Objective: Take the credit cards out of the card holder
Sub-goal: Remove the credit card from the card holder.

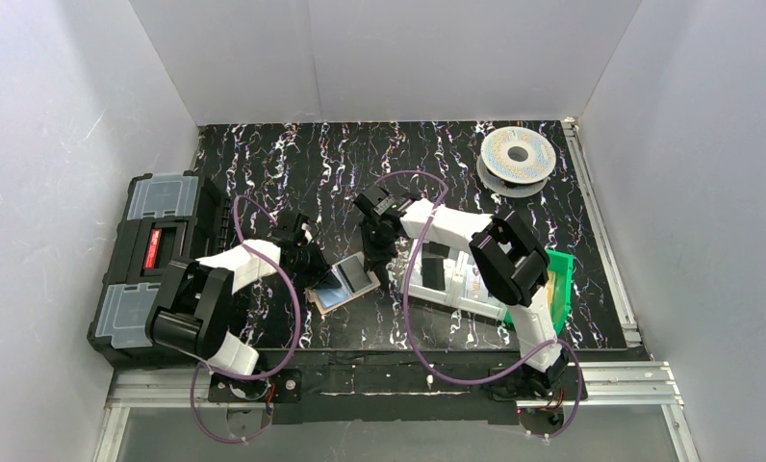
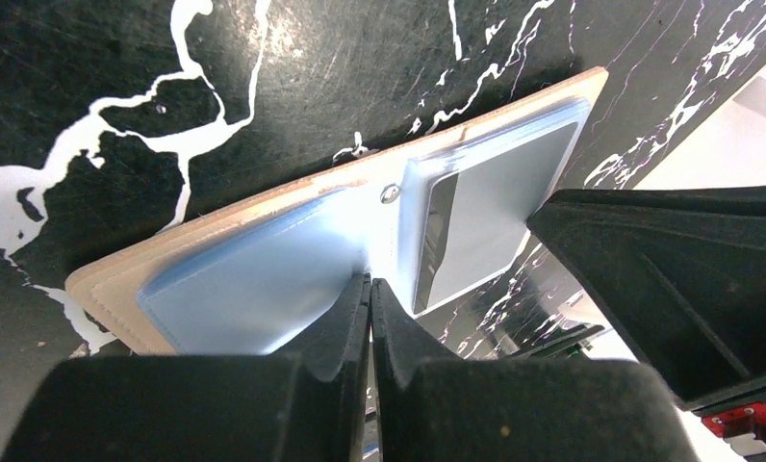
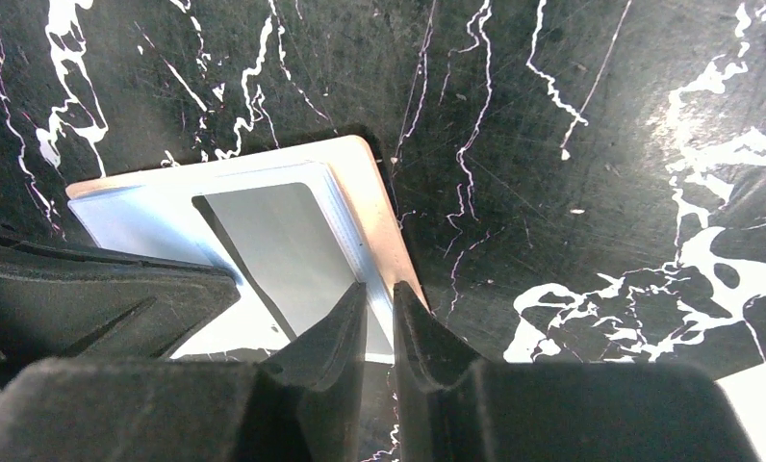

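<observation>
The tan card holder (image 1: 314, 300) lies open and flat on the black marbled table between my two arms. A pale blue plastic pocket covers one panel and a silvery credit card sits in the other panel's pocket. My left gripper (image 2: 370, 282) is shut, tips down on the holder's middle fold (image 1: 314, 267). My right gripper (image 3: 379, 287) is shut to a narrow slit, with its tips at the silvery card's (image 3: 283, 241) outer edge, next to the tan border (image 3: 379, 212). I cannot tell whether it pinches anything.
A clear compartment tray (image 1: 448, 281) and a green bin (image 1: 559, 281) lie just right of the holder, under the right arm. A black toolbox (image 1: 158, 250) stands at the left edge. A filament spool (image 1: 517, 159) sits at the back right.
</observation>
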`<state>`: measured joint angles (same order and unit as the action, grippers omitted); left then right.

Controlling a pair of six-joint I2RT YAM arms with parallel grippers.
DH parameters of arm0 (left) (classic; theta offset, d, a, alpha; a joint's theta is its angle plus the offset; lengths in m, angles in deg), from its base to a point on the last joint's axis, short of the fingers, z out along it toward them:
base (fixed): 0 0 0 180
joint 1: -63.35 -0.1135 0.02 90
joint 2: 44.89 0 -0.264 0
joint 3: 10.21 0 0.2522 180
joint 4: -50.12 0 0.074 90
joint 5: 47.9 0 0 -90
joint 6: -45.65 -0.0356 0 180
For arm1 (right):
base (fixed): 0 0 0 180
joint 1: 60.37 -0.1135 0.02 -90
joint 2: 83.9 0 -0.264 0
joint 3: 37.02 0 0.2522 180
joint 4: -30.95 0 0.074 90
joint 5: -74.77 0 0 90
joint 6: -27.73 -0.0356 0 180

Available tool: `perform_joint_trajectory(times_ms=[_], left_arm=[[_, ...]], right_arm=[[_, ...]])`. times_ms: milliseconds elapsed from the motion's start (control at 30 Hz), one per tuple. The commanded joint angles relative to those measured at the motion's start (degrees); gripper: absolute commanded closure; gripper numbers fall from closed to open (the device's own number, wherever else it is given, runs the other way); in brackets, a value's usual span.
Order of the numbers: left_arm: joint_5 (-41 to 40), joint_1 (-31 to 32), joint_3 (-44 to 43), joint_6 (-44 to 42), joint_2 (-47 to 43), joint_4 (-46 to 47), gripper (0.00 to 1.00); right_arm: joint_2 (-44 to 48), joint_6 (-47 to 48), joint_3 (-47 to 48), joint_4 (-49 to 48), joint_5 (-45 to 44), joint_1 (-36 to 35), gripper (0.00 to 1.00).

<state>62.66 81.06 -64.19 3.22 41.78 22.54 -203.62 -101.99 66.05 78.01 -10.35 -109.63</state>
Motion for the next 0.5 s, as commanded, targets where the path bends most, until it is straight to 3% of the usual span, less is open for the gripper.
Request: perform_joint_trajectory(times_ms=[0,467], left_arm=[[-2.6,-0.1,0.8,-1.0,1.6,-1.3,1.0],[-1.7,-0.1,1.3,-1.0,2.2,0.6,1.0]], right_arm=[[1.1,1.7,1.2,3.0,-2.9,-1.7,0.78],[-2.1,1.7,3.7,4.3,-1.1,-3.6,0.79]])
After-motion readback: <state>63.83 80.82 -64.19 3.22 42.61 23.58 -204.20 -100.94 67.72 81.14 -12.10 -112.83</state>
